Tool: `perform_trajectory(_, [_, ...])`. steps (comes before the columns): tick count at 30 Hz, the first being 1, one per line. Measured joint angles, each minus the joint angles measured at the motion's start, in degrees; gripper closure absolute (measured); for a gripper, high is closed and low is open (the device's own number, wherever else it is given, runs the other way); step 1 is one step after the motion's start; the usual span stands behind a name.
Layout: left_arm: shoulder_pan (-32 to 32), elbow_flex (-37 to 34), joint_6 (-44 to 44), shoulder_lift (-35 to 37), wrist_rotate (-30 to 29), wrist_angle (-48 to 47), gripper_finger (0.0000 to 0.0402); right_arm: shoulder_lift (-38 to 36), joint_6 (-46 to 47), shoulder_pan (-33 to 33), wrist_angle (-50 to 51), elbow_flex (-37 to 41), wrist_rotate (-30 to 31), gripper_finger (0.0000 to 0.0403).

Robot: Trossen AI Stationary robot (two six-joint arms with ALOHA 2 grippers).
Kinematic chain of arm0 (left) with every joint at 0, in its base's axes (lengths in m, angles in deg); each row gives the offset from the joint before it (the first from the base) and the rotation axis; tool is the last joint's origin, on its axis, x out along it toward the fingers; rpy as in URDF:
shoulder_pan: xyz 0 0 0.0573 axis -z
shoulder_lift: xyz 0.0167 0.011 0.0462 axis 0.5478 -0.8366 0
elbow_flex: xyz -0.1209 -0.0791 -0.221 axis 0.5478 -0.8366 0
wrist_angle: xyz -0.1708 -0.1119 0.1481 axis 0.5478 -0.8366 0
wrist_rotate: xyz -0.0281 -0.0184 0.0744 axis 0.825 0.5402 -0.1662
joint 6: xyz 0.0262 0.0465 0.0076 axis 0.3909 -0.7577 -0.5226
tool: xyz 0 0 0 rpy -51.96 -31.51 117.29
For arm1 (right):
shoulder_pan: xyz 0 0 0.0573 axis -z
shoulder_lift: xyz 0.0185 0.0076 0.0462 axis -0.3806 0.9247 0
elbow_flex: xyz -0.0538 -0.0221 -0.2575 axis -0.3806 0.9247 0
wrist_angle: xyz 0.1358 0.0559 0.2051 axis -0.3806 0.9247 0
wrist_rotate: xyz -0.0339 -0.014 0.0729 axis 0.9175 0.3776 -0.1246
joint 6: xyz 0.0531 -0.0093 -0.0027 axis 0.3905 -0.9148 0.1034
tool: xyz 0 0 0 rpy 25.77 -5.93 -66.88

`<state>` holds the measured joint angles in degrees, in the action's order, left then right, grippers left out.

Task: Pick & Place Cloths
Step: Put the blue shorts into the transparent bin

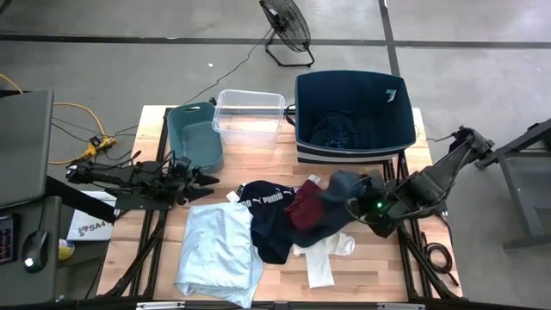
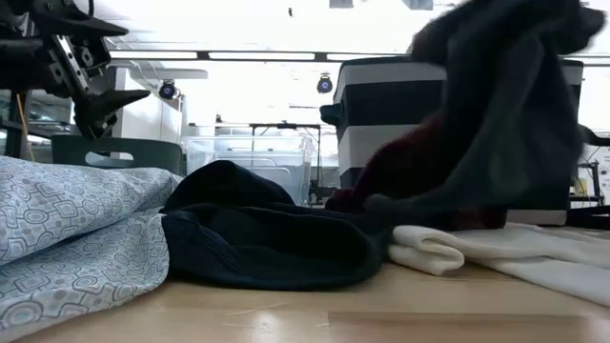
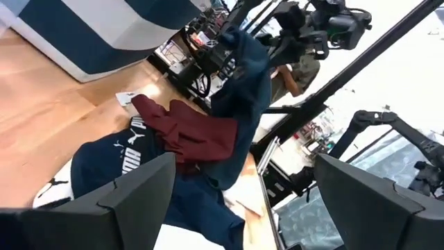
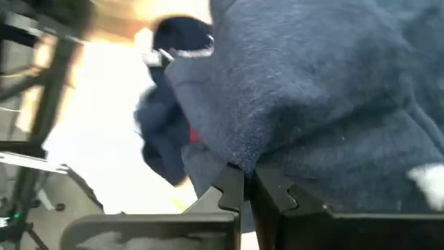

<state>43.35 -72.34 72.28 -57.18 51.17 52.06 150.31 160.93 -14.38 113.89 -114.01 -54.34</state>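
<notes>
- Pale-blue cloth (image 1: pixel 219 254): lying spread at the near-left of the table (image 1: pixel 379 263), its lower corner reaching the near edge; bare wood is showing to its left and at the near-right corner.
- White cloth (image 1: pixel 320 258): lying near-centre, touching the dark pile above it.
- Black PUMA cloth (image 1: pixel 269 211): lying mid-table, lettering facing up, with the maroon cloth (image 1: pixel 306 207) resting on its right side.
- Dark blue-grey cloth (image 4: pixel 326 90): hanging lifted off the table over the maroon piece, just before the navy bin (image 1: pixel 351 116).
- Right gripper (image 4: pixel 248 187): fingers pressed together, pinching a fold of that dark blue-grey cloth; arm reaching in from the right edge, angled leftward.
- Left gripper (image 1: pixel 202 179): hovering above the table's left side, fingers spread, holding nothing, arm lying level.
- Teal bin (image 1: pixel 196 133) and clear bin (image 1: pixel 250 116): standing along the far edge, left of the navy bin.
</notes>
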Motion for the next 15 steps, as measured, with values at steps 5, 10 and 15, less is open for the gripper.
perform_trajectory(5, [0.00, 1.10, -0.80, 0.00, -0.33, 1.92, 0.0065, 0.00, -8.79, 0.00, -0.94, -4.11, 6.76, 0.0399])
perform_trajectory(10, [0.02, 4.70, -7.01, -0.86, 0.26, 6.40, 0.0065, 0.00, -19.73, 0.00, -3.90, -6.70, 12.88, 0.0399])
perform_trajectory(15, [0.00, 10.06, -14.66, -5.43, -1.01, 8.81, 0.0065, 0.02, -29.37, 0.79, -9.02, -6.78, 19.88, 0.0399])
